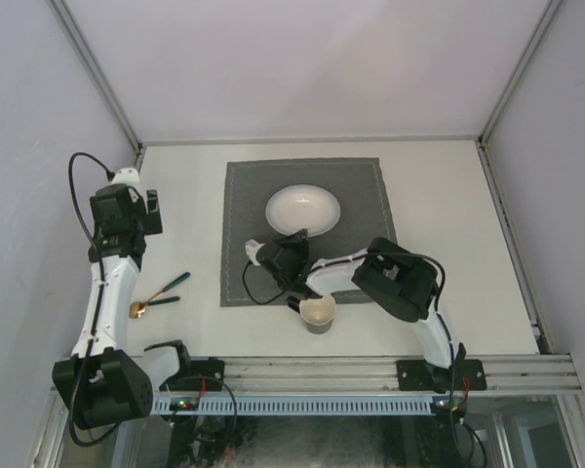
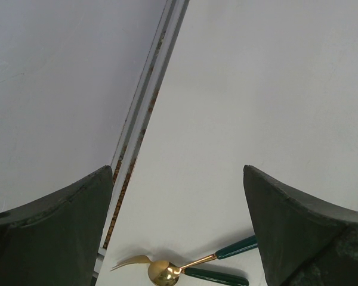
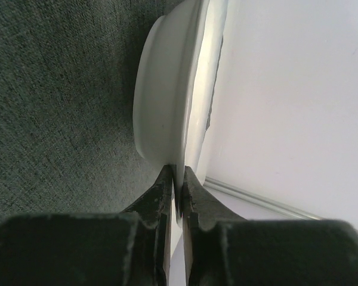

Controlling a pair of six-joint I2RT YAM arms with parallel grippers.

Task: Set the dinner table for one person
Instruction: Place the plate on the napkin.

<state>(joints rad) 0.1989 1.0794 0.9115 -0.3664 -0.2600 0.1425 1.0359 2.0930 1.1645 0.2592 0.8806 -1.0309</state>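
Note:
A white plate lies on the square grey mat in the middle of the off-white dinner table. My right gripper is at the plate's near rim. In the right wrist view the right gripper is shut on the thin rim of the plate, which looks tilted up off the mat. A gold fork and spoon with green handles lie crossed on the table, left of the mat. My left gripper hangs open and empty above them.
A small cup, dark outside and cream inside, stands at the mat's near edge, right beside my right arm. Aluminium rails edge the table, with white walls behind them.

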